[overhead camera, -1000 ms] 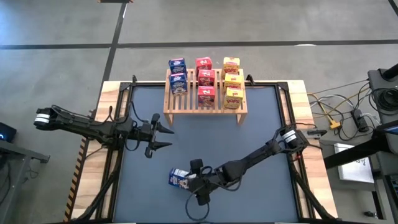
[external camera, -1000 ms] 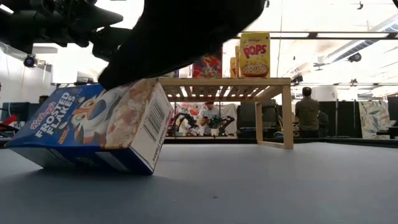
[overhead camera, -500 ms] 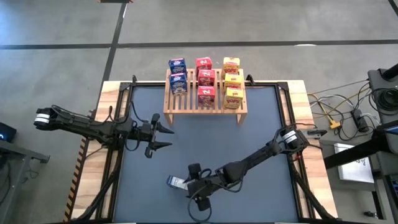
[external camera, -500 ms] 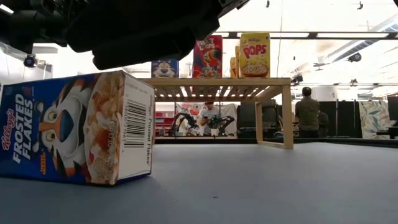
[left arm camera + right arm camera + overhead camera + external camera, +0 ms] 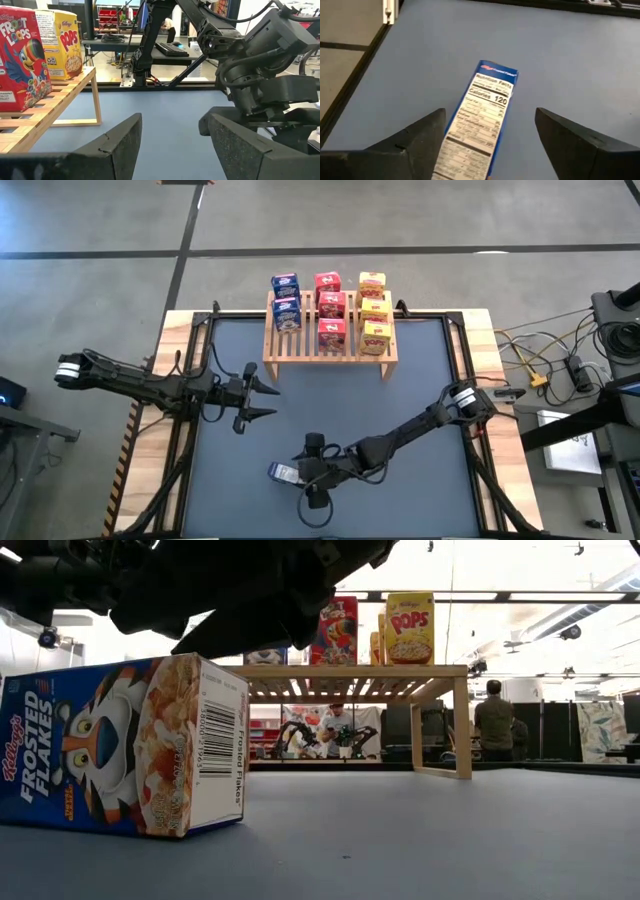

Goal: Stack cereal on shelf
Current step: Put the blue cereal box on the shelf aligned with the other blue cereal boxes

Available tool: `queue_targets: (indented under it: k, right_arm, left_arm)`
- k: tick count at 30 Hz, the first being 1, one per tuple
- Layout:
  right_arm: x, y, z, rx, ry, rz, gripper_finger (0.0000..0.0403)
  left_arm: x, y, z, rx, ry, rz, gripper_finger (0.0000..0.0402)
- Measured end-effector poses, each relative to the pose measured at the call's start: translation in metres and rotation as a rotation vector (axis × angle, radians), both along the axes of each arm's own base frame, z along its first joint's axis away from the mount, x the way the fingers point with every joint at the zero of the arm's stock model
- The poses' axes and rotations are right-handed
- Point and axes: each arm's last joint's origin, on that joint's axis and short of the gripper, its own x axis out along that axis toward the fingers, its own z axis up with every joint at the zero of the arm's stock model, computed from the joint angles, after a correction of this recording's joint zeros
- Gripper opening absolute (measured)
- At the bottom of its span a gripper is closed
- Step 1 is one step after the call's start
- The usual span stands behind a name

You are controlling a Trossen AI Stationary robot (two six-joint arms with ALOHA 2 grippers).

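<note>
**Last Blue Box Lies by the Right Pincer**

One blue cereal box (image 5: pixel 284 472) lies flat on its side on the table (image 5: pixel 420 380), near the front edge. It is not on the shelf (image 5: pixel 330 352) yet. The shelf stands at the far edge and already holds eight boxes.

The right gripper (image 5: pixel 314 472) is just beside the box. Its fingers are spread wide, one on each side, and they hold nothing. From the gripper, the box lies at 9 o'clock in the view from above. The box's long side runs along that same line, straight out from the fingers.

The left gripper (image 5: pixel 262 401) waits farther off, at 11 o'clock from the box. It is partly open and empty. The right arm is much nearer, so it looks like the one to pick the box up
</note>
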Motion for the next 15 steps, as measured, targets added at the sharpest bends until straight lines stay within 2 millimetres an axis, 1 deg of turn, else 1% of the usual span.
queue_targets:
  k: [8, 15]
  right_arm:
    - [0.0006, -0.0007, -0.0014, 0.023, 0.005, -0.015, 0.0361]
    - [0.0005, 0.0001, -0.0019, 0.066, 0.014, -0.011, 0.0368]
  left_arm:
    - [0.0000, 0.0000, 0.0000, 0.000, 0.000, 0.000, 0.0215]
    - [0.0000, 0.0000, 0.0000, 0.000, 0.000, 0.000, 0.0215]
